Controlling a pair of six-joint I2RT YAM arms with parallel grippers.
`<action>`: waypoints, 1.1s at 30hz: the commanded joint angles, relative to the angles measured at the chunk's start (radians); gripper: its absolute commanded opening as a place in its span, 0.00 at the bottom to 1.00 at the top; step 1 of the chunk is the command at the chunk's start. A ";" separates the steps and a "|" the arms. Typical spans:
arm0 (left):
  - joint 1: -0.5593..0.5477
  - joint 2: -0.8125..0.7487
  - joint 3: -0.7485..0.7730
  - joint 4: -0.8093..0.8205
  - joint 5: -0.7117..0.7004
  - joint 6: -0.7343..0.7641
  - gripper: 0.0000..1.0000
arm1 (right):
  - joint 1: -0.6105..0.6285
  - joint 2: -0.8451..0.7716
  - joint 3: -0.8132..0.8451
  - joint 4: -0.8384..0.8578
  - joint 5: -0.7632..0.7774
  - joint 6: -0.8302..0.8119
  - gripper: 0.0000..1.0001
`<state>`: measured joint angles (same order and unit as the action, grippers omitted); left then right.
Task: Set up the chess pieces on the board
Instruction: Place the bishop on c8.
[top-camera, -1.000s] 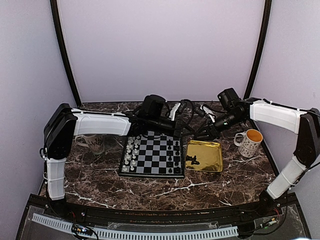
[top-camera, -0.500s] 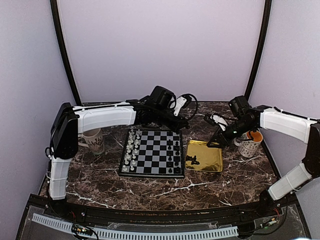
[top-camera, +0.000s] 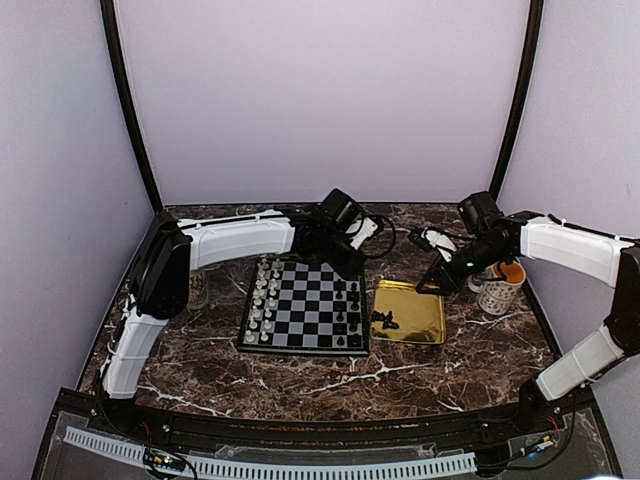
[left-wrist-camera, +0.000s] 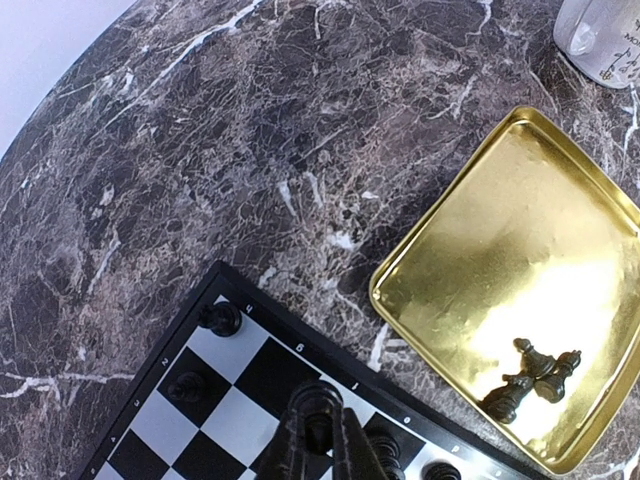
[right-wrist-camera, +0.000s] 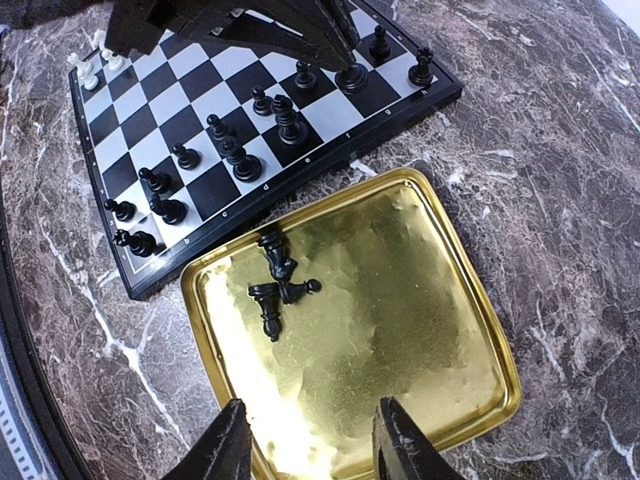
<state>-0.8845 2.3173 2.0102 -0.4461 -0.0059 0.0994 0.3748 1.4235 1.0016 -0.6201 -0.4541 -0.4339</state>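
Note:
The board (top-camera: 304, 312) lies mid-table, with pale chess pieces (top-camera: 262, 305) in its left files and black chess pieces (top-camera: 351, 310) in its right files. My left gripper (top-camera: 348, 262) hangs over the board's far right corner. In the left wrist view this gripper (left-wrist-camera: 320, 426) is shut on a black piece (left-wrist-camera: 318, 400) over a square by the board's rim (left-wrist-camera: 300, 347). Three black pieces (right-wrist-camera: 274, 285) lie on their sides in the gold tray (right-wrist-camera: 400, 330). My right gripper (right-wrist-camera: 312, 448) is open and empty above the tray's far edge, also seen in the top view (top-camera: 437, 280).
The gold tray (top-camera: 420, 322) sits right of the board. A patterned mug (top-camera: 497, 288) stands at the far right beside the right arm. Another mug (top-camera: 197, 291) is half hidden behind the left arm. Loose cables (top-camera: 385, 235) hang from the arms.
My left gripper has come down over the board's far right corner. My right gripper has drawn back from the board to over the tray and opened wider.

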 joint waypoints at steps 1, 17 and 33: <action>-0.002 0.008 0.046 -0.068 -0.017 0.026 0.06 | -0.007 0.009 -0.006 0.017 -0.004 -0.011 0.42; -0.002 0.058 0.080 -0.129 0.027 0.028 0.07 | -0.006 0.034 0.000 0.000 -0.024 -0.020 0.41; -0.002 0.078 0.094 -0.135 0.027 0.024 0.12 | -0.007 0.045 0.000 -0.006 -0.027 -0.025 0.41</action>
<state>-0.8845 2.3959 2.0781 -0.5552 0.0143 0.1200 0.3725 1.4578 1.0016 -0.6254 -0.4686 -0.4492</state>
